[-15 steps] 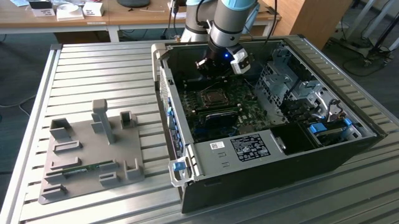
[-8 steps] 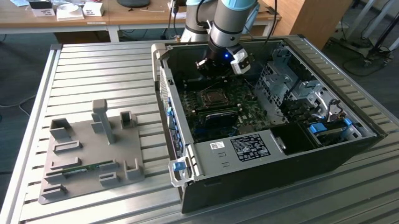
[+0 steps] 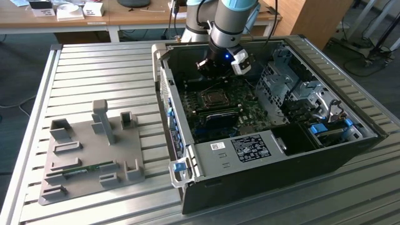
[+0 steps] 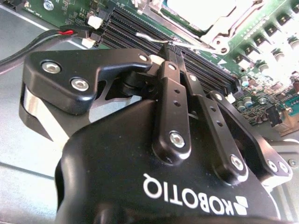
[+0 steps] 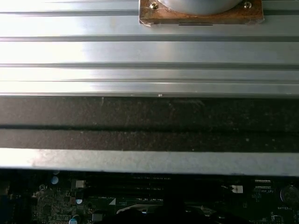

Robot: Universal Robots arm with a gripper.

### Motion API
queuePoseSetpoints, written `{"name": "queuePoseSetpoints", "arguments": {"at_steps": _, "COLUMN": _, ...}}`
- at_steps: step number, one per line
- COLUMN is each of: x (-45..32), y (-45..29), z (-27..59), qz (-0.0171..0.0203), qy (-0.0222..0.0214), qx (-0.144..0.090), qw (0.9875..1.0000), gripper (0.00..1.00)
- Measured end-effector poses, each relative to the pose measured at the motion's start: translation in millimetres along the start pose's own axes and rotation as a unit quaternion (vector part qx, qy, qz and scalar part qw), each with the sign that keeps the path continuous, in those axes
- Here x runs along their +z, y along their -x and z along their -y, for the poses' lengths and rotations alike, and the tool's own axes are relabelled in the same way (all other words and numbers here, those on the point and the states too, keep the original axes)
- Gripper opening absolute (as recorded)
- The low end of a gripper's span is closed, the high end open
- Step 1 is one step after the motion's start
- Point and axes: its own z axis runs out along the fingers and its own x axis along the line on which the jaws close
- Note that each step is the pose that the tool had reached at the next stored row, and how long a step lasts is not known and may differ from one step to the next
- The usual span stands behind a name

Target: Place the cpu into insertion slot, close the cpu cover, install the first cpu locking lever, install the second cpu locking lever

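The cpu (image 4: pixel 201 9) lies flat in the insertion slot (image 3: pixel 214 97) on the green motherboard, its silver top showing in the second wrist view. The cpu cover (image 4: pixel 222 33), a silver frame, lies down around it. A thin silver locking lever (image 4: pixel 148 37) runs along the socket's edge beside the memory slots. My gripper (image 4: pixel 171 46) is shut, with its joined fingertips right at that lever wire; whether they touch it I cannot tell. In the exterior view the gripper (image 3: pixel 216 75) hangs inside the open computer case, just behind the socket.
Long black memory slots (image 4: pixel 135 28) lie between the gripper and the socket. A drive cage (image 3: pixel 293 89) fills the case's right side in the exterior view. On the slatted table, a grey fixture (image 3: pixel 91 150) holds a green memory stick (image 3: pixel 81 169). Red and black cables (image 4: pixel 65 32) run nearby.
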Motion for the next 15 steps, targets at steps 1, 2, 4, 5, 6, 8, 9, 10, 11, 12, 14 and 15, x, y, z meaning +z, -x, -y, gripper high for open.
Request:
{"name": "queuePoseSetpoints", "arguments": {"at_steps": 1, "x": 0.0, "y": 0.0, "z": 0.0, "qz": 0.0, "qy": 0.0, "qx": 0.0, "qw": 1.0, "gripper": 0.11}}
{"name": "queuePoseSetpoints", "arguments": {"at_steps": 2, "x": 0.3, "y": 0.0, "z": 0.0, "qz": 0.0, "qy": 0.0, "qx": 0.0, "qw": 1.0, "gripper": 0.11}}
{"name": "queuePoseSetpoints", "arguments": {"at_steps": 4, "x": 0.5, "y": 0.0, "z": 0.1, "qz": 0.0, "qy": 0.0, "qx": 0.0, "qw": 1.0, "gripper": 0.11}}
{"name": "queuePoseSetpoints", "arguments": {"at_steps": 5, "x": 0.5, "y": 0.0, "z": 0.1, "qz": 0.0, "qy": -0.0001, "qx": 0.0, "qw": 1.0, "gripper": 0.11}}
{"name": "queuePoseSetpoints", "arguments": {"at_steps": 6, "x": 0.7, "y": 0.0, "z": 0.1, "qz": 0.0, "qy": -0.0004, "qx": 0.0, "qw": 1.0, "gripper": 0.11}}
{"name": "queuePoseSetpoints", "arguments": {"at_steps": 8, "x": 0.7, "y": 0.1, "z": 0.1, "qz": 0.0001, "qy": -0.0007, "qx": 0.0, "qw": 1.0, "gripper": 0.11}}
{"name": "queuePoseSetpoints", "arguments": {"at_steps": 9, "x": 0.7, "y": 0.3, "z": 0.2, "qz": 0.0, "qy": -0.0009, "qx": 0.0, "qw": 1.0, "gripper": 0.11}}
{"name": "queuePoseSetpoints", "arguments": {"at_steps": 10, "x": 0.7, "y": 0.6, "z": 0.1, "qz": 0.0, "qy": -0.001, "qx": 0.0, "qw": 1.0, "gripper": 0.11}}
{"name": "queuePoseSetpoints", "arguments": {"at_steps": 11, "x": 0.7, "y": 1.0, "z": 0.1, "qz": 0.0, "qy": -0.001, "qx": 0.0, "qw": 1.0, "gripper": 0.11}}
{"name": "queuePoseSetpoints", "arguments": {"at_steps": 12, "x": 0.7, "y": 1.3, "z": 0.1, "qz": 0.0, "qy": -0.0011, "qx": 0.0, "qw": 1.0, "gripper": 0.11}}
{"name": "queuePoseSetpoints", "arguments": {"at_steps": 14, "x": 0.7, "y": 2.0, "z": 0.1, "qz": 0.0, "qy": -0.0012, "qx": 0.0, "qw": 1.0, "gripper": 0.11}}
{"name": "queuePoseSetpoints", "arguments": {"at_steps": 15, "x": 0.7, "y": 2.1, "z": 0.1, "qz": 0.0, "qy": -0.0012, "qx": 0.0, "qw": 1.0, "gripper": 0.11}}
